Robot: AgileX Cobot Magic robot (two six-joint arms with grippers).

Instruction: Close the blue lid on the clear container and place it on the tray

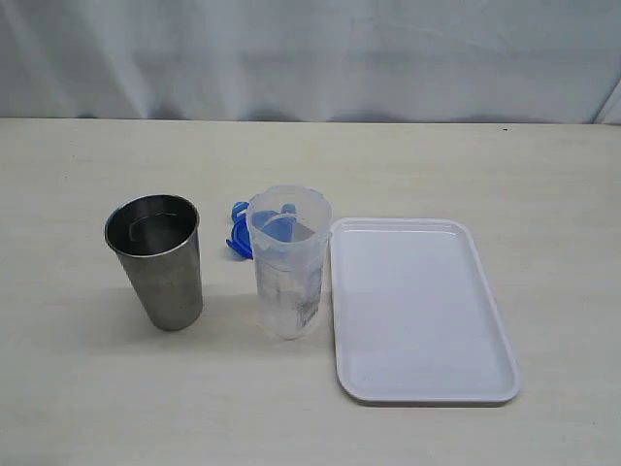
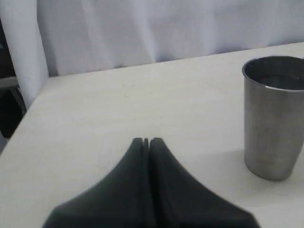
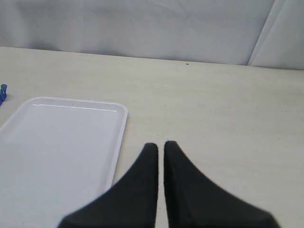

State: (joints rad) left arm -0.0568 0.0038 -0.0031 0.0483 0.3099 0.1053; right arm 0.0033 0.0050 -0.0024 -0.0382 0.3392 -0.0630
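The clear container [image 1: 288,262] stands upright and open at the table's middle, just left of the white tray [image 1: 417,311]. The blue lid [image 1: 239,233] lies on the table behind it, partly hidden and partly seen through its wall. Neither gripper shows in the exterior view. In the left wrist view my left gripper [image 2: 146,141] is shut on nothing, above bare table. In the right wrist view my right gripper [image 3: 160,145] is shut apart from a hairline gap and holds nothing. It sits beside the tray [image 3: 61,142], where a sliver of the blue lid [image 3: 3,92] shows at the picture's edge.
A grey steel tumbler [image 1: 157,257] stands left of the container, and it also shows ahead of the left gripper as the tumbler [image 2: 273,118]. A white curtain [image 1: 310,58] backs the table's far edge. The table's left edge [image 2: 28,109] is close to the left gripper.
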